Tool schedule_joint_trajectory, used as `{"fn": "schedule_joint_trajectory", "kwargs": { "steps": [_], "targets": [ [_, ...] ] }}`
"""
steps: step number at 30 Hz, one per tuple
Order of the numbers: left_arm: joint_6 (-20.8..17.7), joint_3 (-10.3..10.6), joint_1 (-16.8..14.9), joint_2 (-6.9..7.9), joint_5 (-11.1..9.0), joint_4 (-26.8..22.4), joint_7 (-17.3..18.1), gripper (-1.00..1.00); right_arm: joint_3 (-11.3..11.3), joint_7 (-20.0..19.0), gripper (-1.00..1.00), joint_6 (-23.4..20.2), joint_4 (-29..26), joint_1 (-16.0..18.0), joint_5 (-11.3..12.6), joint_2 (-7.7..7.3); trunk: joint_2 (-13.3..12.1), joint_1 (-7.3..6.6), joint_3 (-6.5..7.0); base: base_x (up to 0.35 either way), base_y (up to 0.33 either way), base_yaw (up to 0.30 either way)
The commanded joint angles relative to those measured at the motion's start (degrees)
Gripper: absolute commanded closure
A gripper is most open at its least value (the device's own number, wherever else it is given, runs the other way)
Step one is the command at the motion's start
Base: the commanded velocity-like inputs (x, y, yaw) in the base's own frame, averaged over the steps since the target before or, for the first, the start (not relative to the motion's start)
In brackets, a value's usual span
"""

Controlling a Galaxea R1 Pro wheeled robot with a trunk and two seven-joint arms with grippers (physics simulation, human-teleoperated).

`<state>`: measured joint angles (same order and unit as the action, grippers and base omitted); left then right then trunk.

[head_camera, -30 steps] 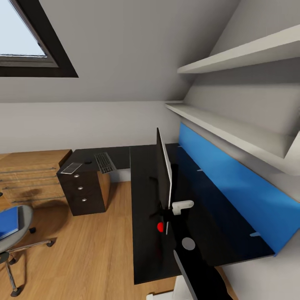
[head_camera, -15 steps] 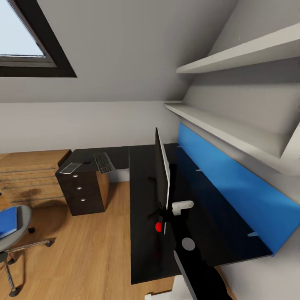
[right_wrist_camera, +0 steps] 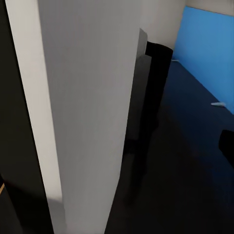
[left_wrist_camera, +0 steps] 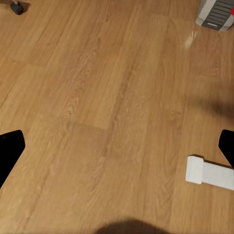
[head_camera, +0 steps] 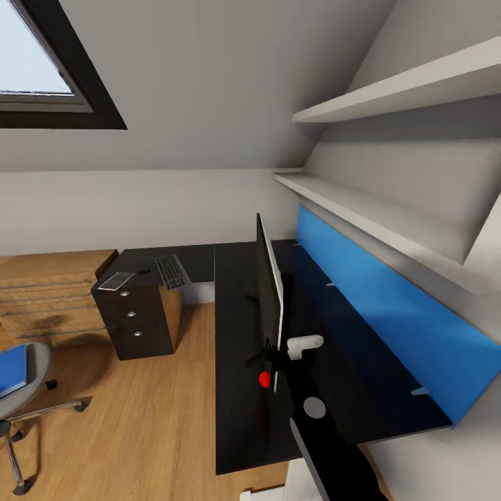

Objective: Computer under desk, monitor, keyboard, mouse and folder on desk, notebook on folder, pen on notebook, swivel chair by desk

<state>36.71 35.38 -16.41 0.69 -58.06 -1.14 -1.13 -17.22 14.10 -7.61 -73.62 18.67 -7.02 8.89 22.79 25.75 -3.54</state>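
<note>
On the glossy black L-shaped desk [head_camera: 236, 390] with its blue back panel, the wide flat monitor [head_camera: 268, 285] stands edge-on to the head camera, black face toward the room, light-grey back toward the panel. The right wrist camera looks along that grey back [right_wrist_camera: 87, 112] from very close; only one dark fingertip of the right gripper shows there, so I cannot tell how its jaws stand. The left gripper [left_wrist_camera: 117, 148] hangs over bare wooden floor [left_wrist_camera: 97, 97], jaws spread wide and empty. The slim dark keyboard [head_camera: 172, 271] lies on the far wing of the desk, well apart from the monitor, and the bright-blue flat folder [head_camera: 14, 369] sits on the grey swivel chair [head_camera: 31, 390] beside the light wooden chest [head_camera: 49, 292]. The likely hazard is the right arm: so near the screen, a sideways swing could tip the monitor on its thin stand or push it toward the desk's front edge. Open floor between chair and desk gives room to drive; behind the monitor the gap to the panel is narrow.
</note>
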Motion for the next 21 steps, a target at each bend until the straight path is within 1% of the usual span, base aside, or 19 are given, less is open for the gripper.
{"fn": "schedule_joint_trajectory", "kwargs": {
  "steps": [1,9,21],
  "targets": [
    [0.11,0.48,-0.03,0.01,-0.39,-0.05,-0.11,-1.0,-0.11,0.32,-1.0,-0.56,-0.06,0.05,-0.62,-0.01,0.13,0.04,-0.13,0.0,0.0,0.0],
    [0.12,0.47,-0.03,0.01,-0.39,-0.06,-0.1,-1.0,-0.14,0.33,-1.0,-0.56,0.2,0.05,-0.62,-0.01,0.13,0.04,-0.13,-0.04,0.0,0.0],
    [0.19,0.4,-0.03,0.01,-0.39,-0.06,-0.1,-1.0,-0.1,0.32,-1.0,-0.56,0.75,0.05,-0.62,-0.01,0.13,0.04,-0.13,-0.004,-0.016,0.0]
  ]
}}
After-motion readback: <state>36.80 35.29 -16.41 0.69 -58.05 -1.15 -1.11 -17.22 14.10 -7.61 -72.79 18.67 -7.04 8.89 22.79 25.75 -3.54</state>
